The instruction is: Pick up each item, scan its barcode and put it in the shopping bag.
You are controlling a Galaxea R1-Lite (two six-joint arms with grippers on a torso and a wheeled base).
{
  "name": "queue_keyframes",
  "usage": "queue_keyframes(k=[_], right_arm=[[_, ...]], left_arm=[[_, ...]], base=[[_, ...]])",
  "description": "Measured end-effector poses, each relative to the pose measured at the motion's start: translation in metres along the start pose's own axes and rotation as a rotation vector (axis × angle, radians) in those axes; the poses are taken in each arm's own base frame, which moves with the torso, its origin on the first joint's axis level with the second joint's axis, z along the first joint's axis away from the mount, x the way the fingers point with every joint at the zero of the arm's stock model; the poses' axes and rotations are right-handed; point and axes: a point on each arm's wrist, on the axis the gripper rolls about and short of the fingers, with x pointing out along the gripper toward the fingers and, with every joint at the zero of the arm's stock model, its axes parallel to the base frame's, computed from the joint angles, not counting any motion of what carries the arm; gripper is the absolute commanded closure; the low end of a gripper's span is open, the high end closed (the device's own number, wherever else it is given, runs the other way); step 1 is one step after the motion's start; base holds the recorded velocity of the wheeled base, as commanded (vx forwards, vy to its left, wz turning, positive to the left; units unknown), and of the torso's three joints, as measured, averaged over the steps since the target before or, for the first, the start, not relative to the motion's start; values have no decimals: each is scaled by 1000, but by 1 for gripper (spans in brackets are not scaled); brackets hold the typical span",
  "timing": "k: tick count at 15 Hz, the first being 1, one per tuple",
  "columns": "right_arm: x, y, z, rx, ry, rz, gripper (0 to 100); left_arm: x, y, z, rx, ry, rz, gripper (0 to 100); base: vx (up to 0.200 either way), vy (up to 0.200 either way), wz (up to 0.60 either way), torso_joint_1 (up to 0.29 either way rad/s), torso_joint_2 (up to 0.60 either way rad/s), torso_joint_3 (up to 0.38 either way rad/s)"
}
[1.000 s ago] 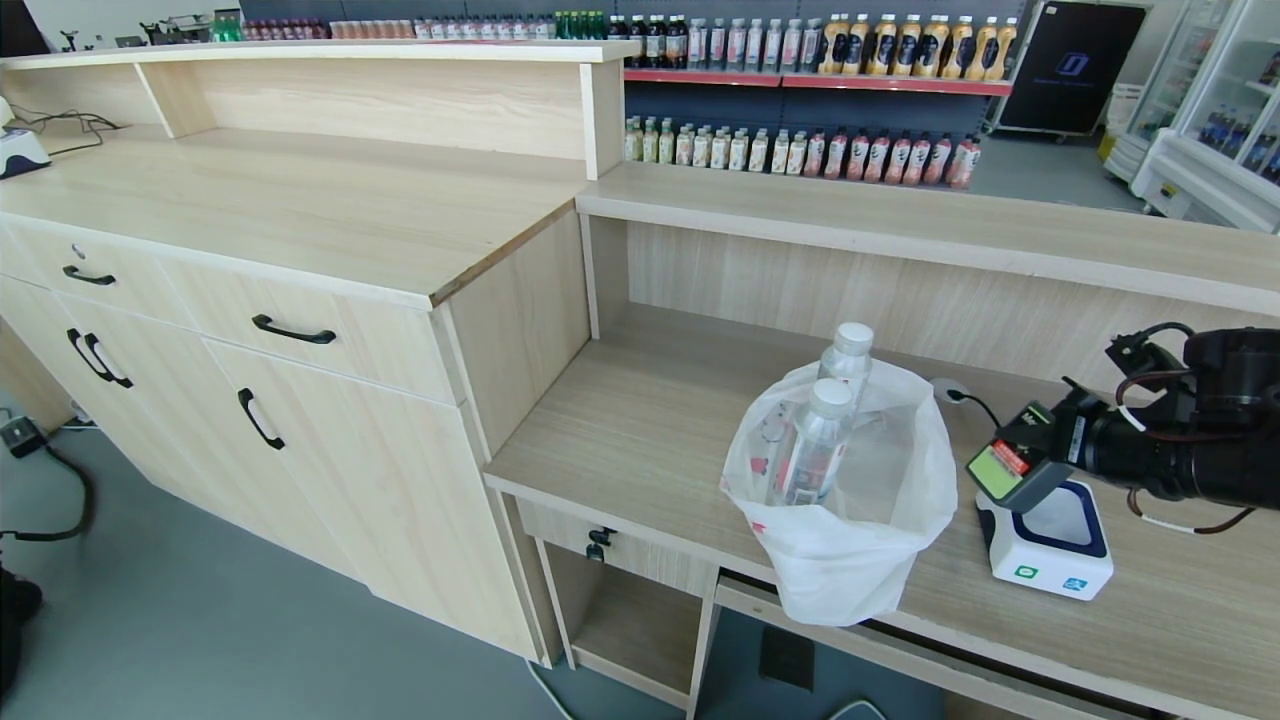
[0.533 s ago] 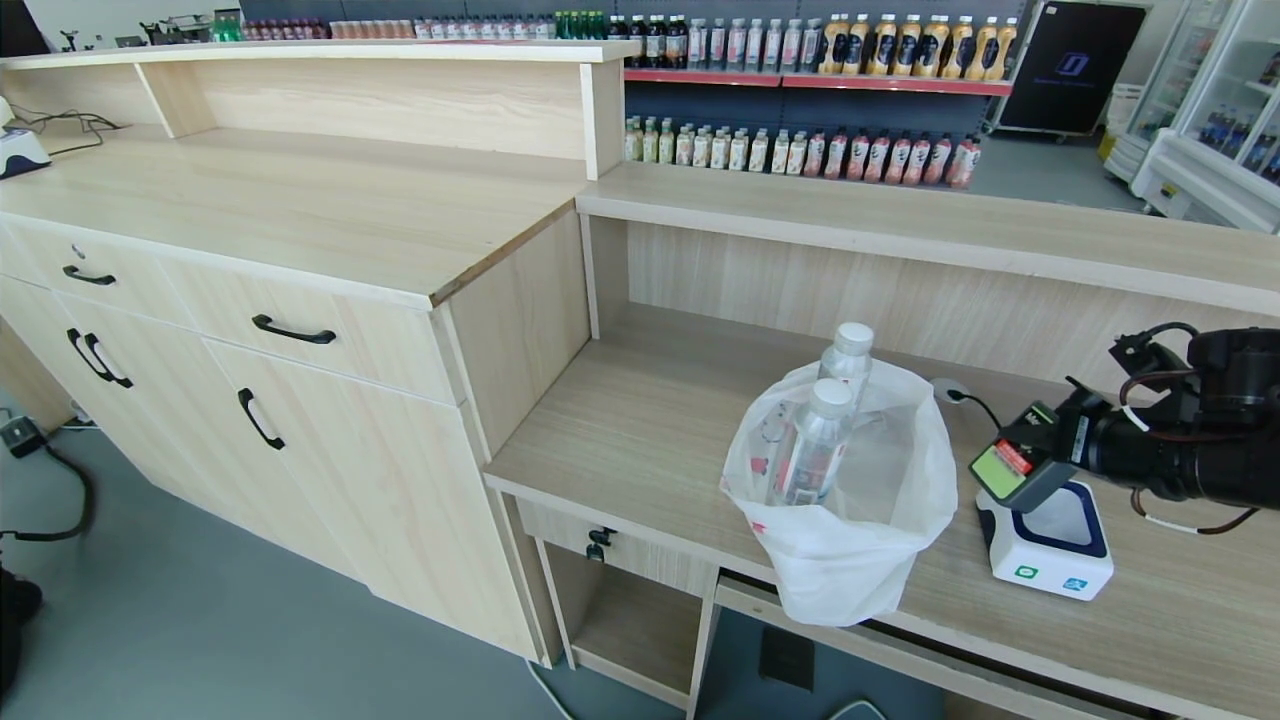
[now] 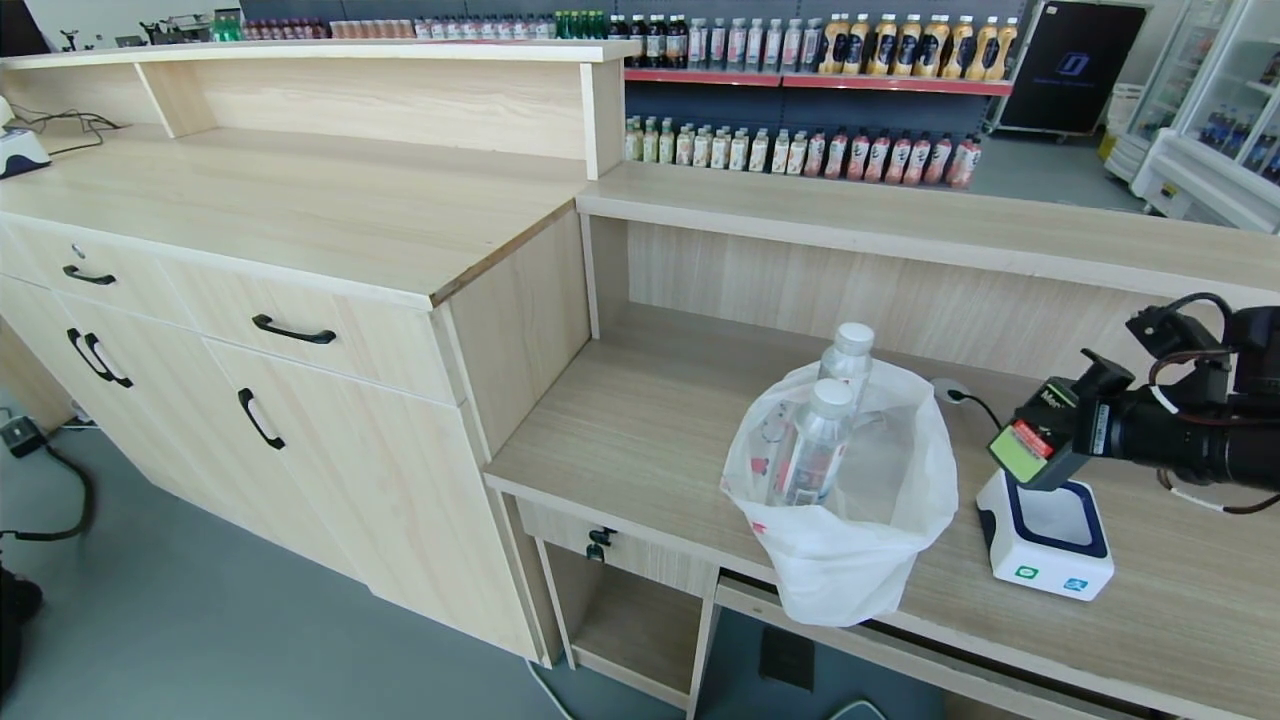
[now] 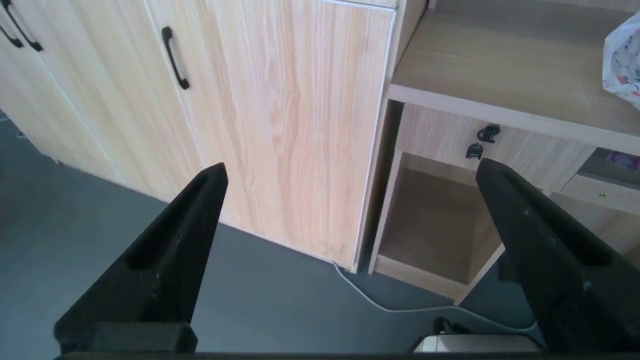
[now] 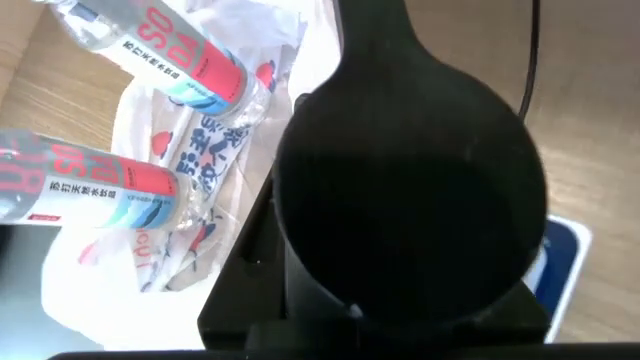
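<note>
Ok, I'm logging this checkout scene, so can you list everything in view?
shopping bag: one, white, open on the low counter.
water bottles: two, clear, white caps, upright in the bag.
scanner: one, white and blue, beside the bag, robot's right.
held item: one, black with green-red end, above the scanner.
shelf drinks: many, mixed colours, shelves behind.
right gripper: one, black, shut on the held item.
left gripper: one, black, open, above the floor.

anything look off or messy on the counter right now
Nothing spilled or damaged. The shopping bag bulges over the front edge of the counter, with two bottles leaning inside. The right gripper holds a dark item above the scanner.
</note>
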Motion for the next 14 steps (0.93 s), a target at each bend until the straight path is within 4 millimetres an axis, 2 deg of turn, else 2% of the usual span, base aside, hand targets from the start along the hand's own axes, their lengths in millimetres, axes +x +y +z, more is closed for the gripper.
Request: queue_keyframes(k=[3,5,7,9,11,14], right_arm=[[-36,3,3,-405,-57,-92,100],[-55,4,1,-579,-149,-167,100],[-63,10,-5,-604,-158,-160,100],[-64,19,-5,-617,-175,-128,100],[-60,25,-6,-622,-175,-93,100],[-46,24,-15,-592,-130,-63,100]], left_arm=[[0,0,0,0,0,0,0],[0,0,0,0,0,1,0],[0,0,0,0,0,1,0],[0,0,0,0,0,0,0],[0,0,0,0,0,1,0],[0,0,0,0,0,1,0]], base=[[0,0,0,0,0,0],[0,0,300,1,-1,-1],[0,0,600,0,0,2],[0,0,0,0,0,0],[0,0,0,0,0,0],[0,0,0,0,0,0]])
